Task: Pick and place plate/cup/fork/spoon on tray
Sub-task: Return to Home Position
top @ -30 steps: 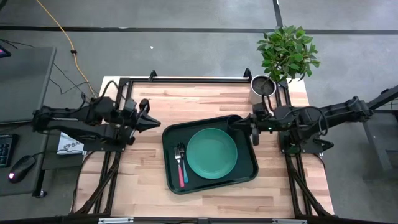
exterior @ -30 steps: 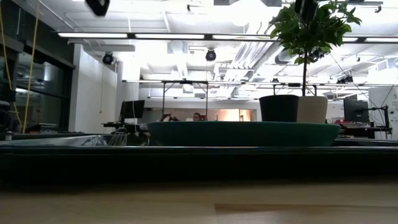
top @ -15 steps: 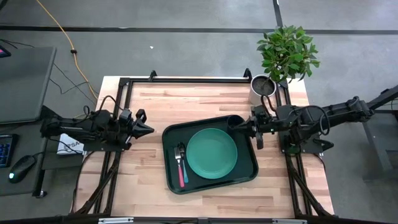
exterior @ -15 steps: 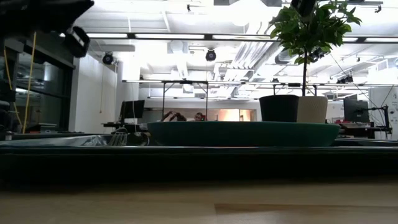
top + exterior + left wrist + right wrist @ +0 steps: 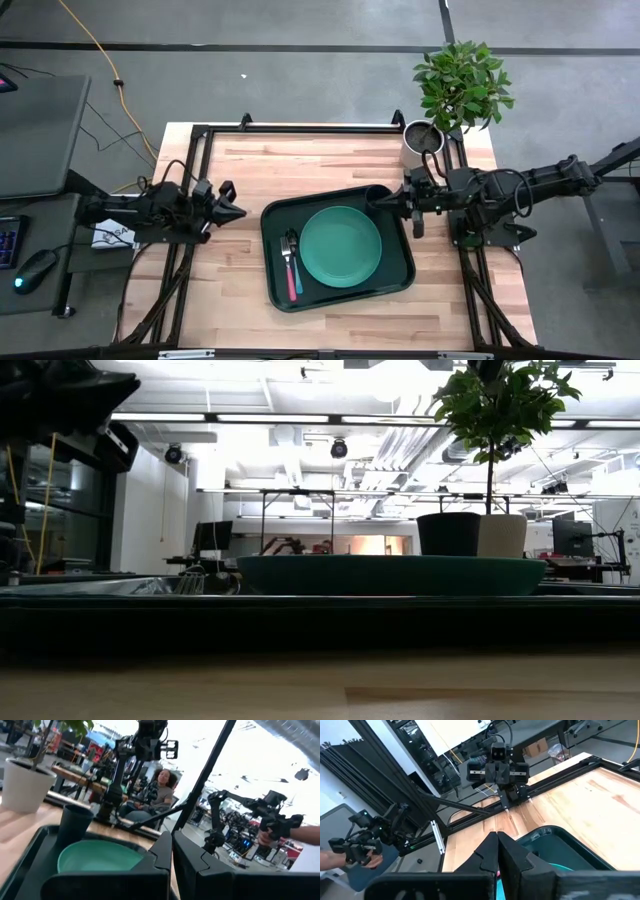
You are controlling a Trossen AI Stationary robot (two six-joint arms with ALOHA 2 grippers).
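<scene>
The dark green tray [image 5: 272, 225] lies in the middle of the table. The teal plate [image 5: 340, 245] rests flat in it. The pink-handled fork [image 5: 292, 275] and the blue-handled spoon [image 5: 286, 255] lie side by side on the tray floor, left of the plate. The dark cup [image 5: 74, 822] stands upright in the tray's far right corner [image 5: 381, 193]. My right gripper [image 5: 386, 203] is shut and empty, level, high above the cup. My left gripper [image 5: 240, 212] is shut and empty, above the wood left of the tray.
A white pot [image 5: 424, 138] with a green plant stands at the table's far right corner, close behind my right arm. A black frame runs along the table's edges. People sit and stand in the room beyond the table. Bare wood lies left of and behind the tray.
My left gripper has drawn back toward the table's left edge and a little toward the near edge, and it has come down, staying shut. My right gripper has hardly moved. The tray and its things have stayed still.
</scene>
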